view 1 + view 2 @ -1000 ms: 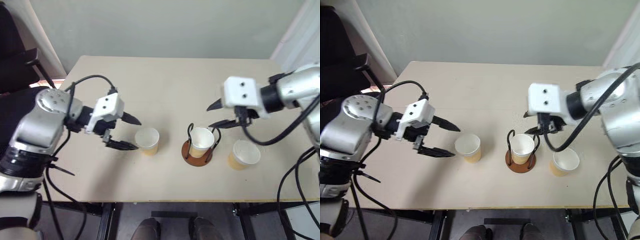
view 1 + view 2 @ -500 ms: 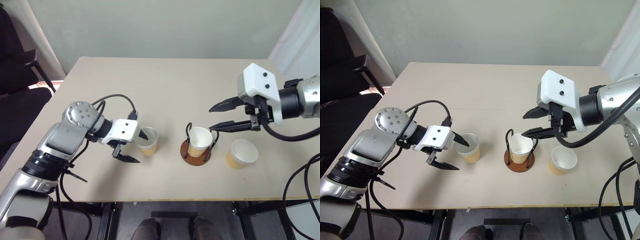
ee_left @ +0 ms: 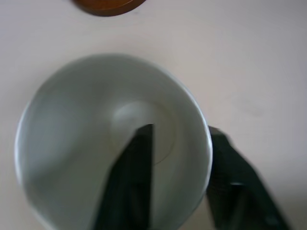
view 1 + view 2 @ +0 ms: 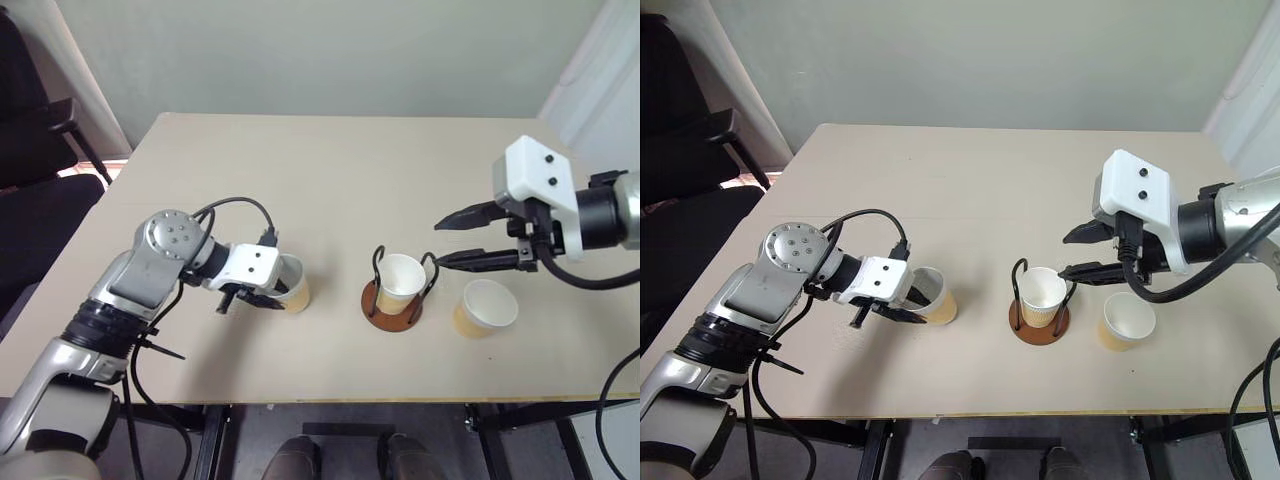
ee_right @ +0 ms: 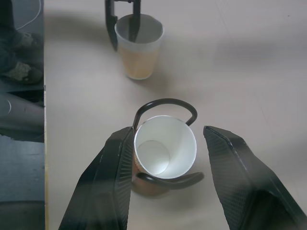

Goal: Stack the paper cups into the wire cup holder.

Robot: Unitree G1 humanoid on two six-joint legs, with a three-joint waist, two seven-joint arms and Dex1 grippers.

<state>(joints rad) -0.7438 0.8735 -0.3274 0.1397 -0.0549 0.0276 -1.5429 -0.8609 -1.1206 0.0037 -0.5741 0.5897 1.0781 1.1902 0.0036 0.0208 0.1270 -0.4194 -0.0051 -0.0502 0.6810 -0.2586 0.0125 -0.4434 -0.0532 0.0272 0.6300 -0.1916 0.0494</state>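
Three paper cups stand on the table. My left gripper (image 4: 272, 293) is shut on the wall of the left paper cup (image 4: 295, 285), one finger (image 3: 132, 182) inside it and the other outside against the rim. That cup leans slightly. The middle cup (image 4: 400, 280) sits upright inside the wire cup holder (image 4: 391, 307), between its black loops. The right cup (image 4: 485, 308) stands just right of the holder. My right gripper (image 4: 440, 245) hangs open above the table beside the holder, holding nothing; in the right wrist view its fingers (image 5: 110, 177) frame the cup in the holder (image 5: 165, 148).
The beige table (image 4: 350, 170) has bare room behind the cups. Its front edge runs close below them. A dark chair (image 4: 30, 120) stands off the table's left end. Black cables trail from both arms.
My left gripper came down onto the left cup and closed on its wall, from wide open. My right gripper drew back a little to the right, still open.
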